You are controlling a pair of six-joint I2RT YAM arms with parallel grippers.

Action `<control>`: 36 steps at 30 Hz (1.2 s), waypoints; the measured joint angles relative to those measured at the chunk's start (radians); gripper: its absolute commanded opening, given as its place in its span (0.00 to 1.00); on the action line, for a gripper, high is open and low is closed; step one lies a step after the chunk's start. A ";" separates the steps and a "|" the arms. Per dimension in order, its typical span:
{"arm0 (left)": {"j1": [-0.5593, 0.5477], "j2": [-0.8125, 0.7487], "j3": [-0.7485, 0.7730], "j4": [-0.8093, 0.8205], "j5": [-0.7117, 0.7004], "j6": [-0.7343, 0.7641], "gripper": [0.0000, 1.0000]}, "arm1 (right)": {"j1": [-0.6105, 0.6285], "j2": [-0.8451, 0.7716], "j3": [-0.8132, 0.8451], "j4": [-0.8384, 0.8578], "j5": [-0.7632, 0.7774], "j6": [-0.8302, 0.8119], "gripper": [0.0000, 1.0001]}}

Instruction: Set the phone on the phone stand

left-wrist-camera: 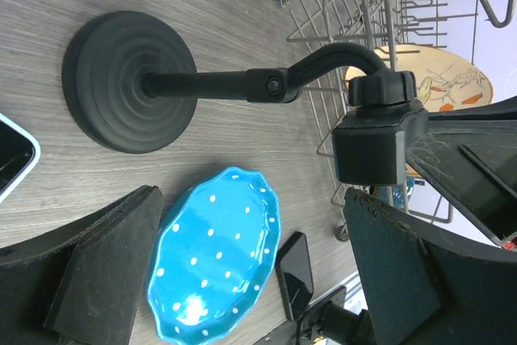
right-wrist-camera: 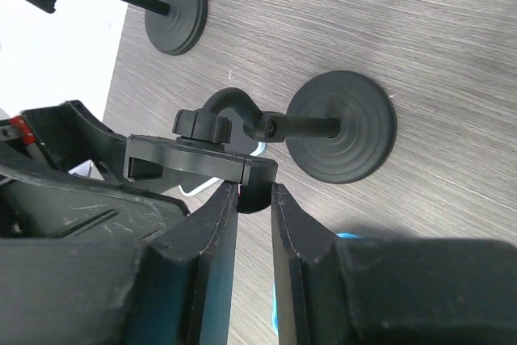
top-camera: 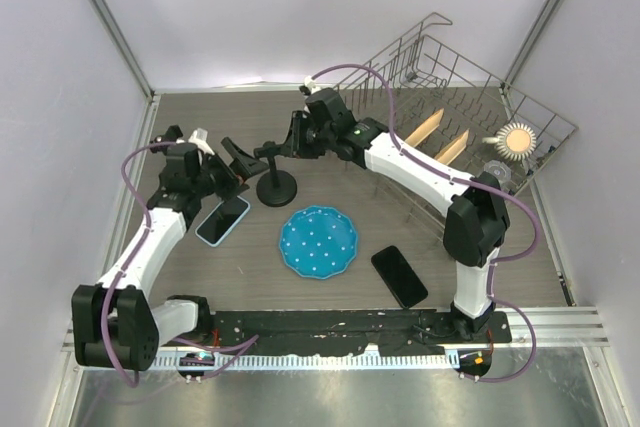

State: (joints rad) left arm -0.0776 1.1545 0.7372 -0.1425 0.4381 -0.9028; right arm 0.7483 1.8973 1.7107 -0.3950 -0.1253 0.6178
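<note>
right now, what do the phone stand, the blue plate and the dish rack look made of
The phone stand: likely matte black plastic; ringed base shows dull highlights.
The blue plate: glazed ceramic or melamine; glossy glare on its white-dotted surface.
The dish rack: apparently thin bent metal wire, silvery.

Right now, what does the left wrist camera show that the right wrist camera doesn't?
Only the left wrist view shows the wire dish rack and the black phone. Only the right wrist view shows a second black stand near the table edge, and the right gripper pinching the clamp of the phone stand. Both views share that phone stand, with its ribbed round base.
</note>
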 measured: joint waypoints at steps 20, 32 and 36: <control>0.001 0.111 0.100 0.069 0.124 -0.008 0.52 | 0.017 -0.205 -0.135 -0.097 0.034 -0.204 0.70; 0.006 0.119 0.110 0.104 0.154 -0.003 0.27 | 0.091 -0.620 -0.642 -0.262 0.126 -0.241 0.80; 0.014 0.137 0.110 0.129 0.174 -0.007 0.26 | 0.114 -0.699 -0.743 -0.322 0.152 -0.166 0.80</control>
State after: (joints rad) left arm -0.0639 1.2911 0.8471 -0.0135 0.6117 -0.9096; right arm 0.8623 1.1984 0.9672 -0.7174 0.0265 0.4515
